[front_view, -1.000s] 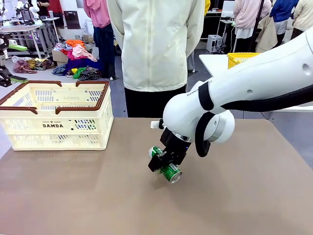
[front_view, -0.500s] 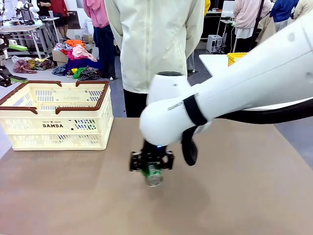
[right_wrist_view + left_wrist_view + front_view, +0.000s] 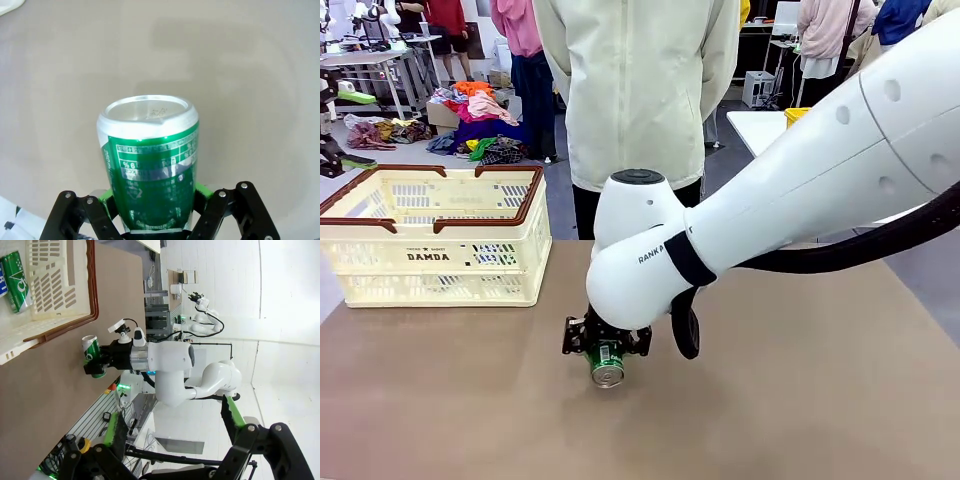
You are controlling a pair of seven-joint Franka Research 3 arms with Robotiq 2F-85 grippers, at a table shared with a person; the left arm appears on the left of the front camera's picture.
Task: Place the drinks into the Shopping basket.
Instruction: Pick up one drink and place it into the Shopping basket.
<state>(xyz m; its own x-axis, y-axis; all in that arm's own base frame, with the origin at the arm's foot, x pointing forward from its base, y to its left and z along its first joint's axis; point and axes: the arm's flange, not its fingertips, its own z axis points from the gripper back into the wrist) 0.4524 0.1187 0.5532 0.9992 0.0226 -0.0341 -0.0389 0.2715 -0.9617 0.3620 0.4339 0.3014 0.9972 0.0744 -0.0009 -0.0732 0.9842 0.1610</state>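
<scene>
One green can (image 3: 607, 366), perhaps airborne, half-hidden in right claw (image 3: 606, 343).

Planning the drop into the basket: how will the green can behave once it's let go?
The green can is a smooth, round aluminium cylinder, so it is probably slippery and apt to roll. The right gripper holds it on its side above the table; released so, it would likely roll rather than stand.

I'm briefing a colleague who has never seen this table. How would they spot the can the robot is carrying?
Start at the cream Shopping basket on the table's left; beside it, the white right arm reaches across the middle. Its right gripper is clamped on a green can above the tabletop, silver end toward the camera. The other cans already lie inside the basket.
</scene>
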